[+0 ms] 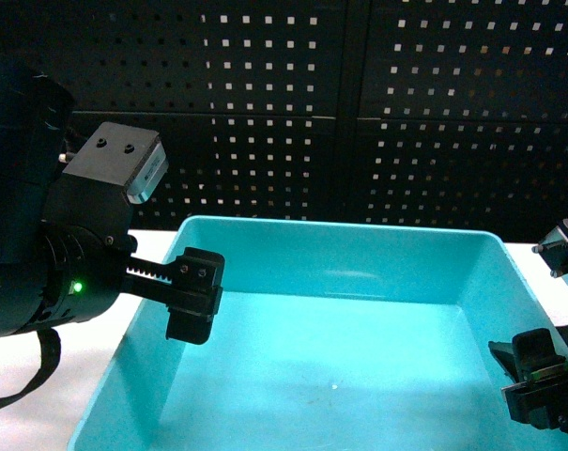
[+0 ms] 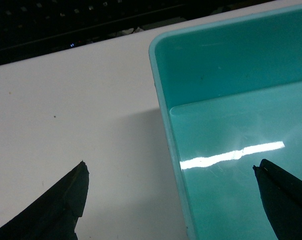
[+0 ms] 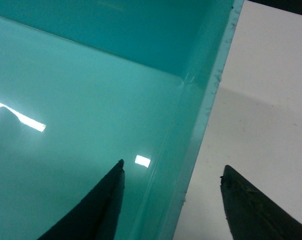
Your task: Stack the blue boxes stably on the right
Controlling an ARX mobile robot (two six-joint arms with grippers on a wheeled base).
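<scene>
White table [image 2: 66,100]: both hands gape astride tub [image 1: 340,272] walls.

I see the light turquoise tub [image 1: 359,272] filling the near middle of the white table [image 1: 86,338], with black perforated panels [image 1: 359,103] behind it. My left gripper [image 1: 191,296] hangs over the tub's left wall, a green light [image 1: 76,287] glowing on its arm. My right gripper [image 1: 544,381] sits at the tub's right wall.

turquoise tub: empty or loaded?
Empty. The turquoise tub shows a bare floor with only light glare in all three views; its near edge is cropped.
</scene>
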